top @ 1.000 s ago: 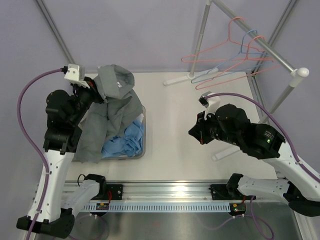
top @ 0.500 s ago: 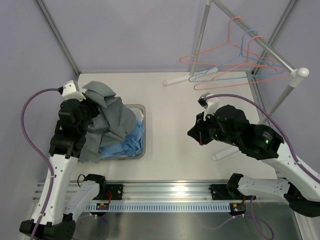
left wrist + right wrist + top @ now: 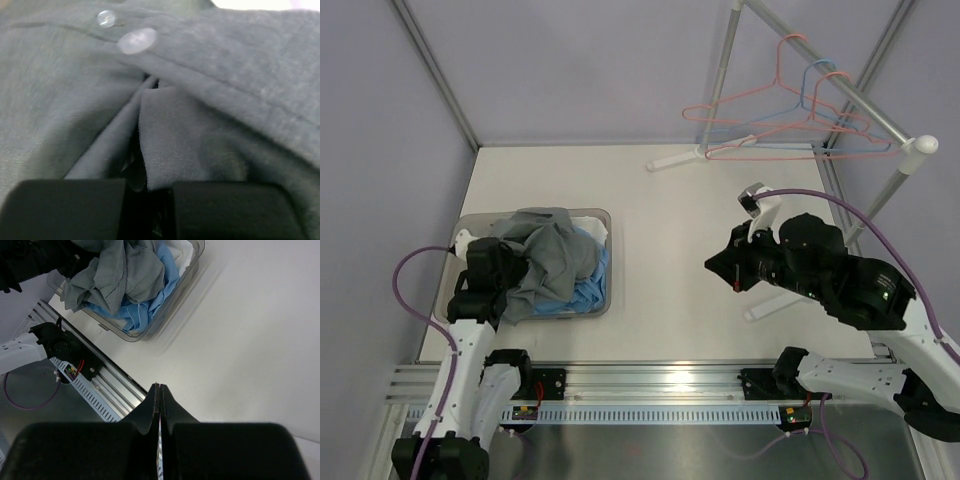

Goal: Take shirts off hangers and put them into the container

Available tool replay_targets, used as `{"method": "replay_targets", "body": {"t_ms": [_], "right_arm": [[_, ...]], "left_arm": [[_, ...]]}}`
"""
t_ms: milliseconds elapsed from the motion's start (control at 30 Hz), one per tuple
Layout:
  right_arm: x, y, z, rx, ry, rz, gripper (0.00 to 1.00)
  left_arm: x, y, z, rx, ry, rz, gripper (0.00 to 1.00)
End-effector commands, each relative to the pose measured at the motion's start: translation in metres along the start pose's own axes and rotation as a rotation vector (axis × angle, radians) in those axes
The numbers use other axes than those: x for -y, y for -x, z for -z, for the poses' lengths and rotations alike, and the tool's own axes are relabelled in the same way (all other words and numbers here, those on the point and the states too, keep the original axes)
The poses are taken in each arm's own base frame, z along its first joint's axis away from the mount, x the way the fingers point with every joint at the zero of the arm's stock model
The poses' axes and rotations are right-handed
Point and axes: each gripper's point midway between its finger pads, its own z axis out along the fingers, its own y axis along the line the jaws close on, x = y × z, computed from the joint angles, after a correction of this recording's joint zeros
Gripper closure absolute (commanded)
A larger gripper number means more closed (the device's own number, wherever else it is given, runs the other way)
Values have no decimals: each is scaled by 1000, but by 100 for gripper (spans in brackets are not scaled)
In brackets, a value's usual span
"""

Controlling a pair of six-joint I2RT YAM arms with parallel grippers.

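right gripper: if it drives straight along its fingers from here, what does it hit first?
Probably the bare table, short of the container. The right gripper points down-left at it, fingers shut; depth is unclear.

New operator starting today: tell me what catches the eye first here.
The grey shirt heaped over a light blue shirt in the container at left, the left gripper shut on its fabric. Far right, three bare hangers hang on the rack; the right gripper is shut, empty.

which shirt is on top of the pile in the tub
The grey shirt; it drapes over the light blue shirt, with the white shirt barely showing.
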Motion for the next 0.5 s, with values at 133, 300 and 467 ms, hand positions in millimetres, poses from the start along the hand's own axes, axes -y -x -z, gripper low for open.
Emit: {"method": "replay_targets", "body": {"t_ms": [133,300,467], "right_arm": [[-11,22,34,94,63,-19,100],[-9,24,40,126,62,-36,100],[-8,23,41,125,57,-39,100]], "left_arm": [[-38,-33,-35,-205,62,233,97],[-44,-66,-56,-407,99,262,100],[-43,-50,-48,-297,72,264,90]]}}
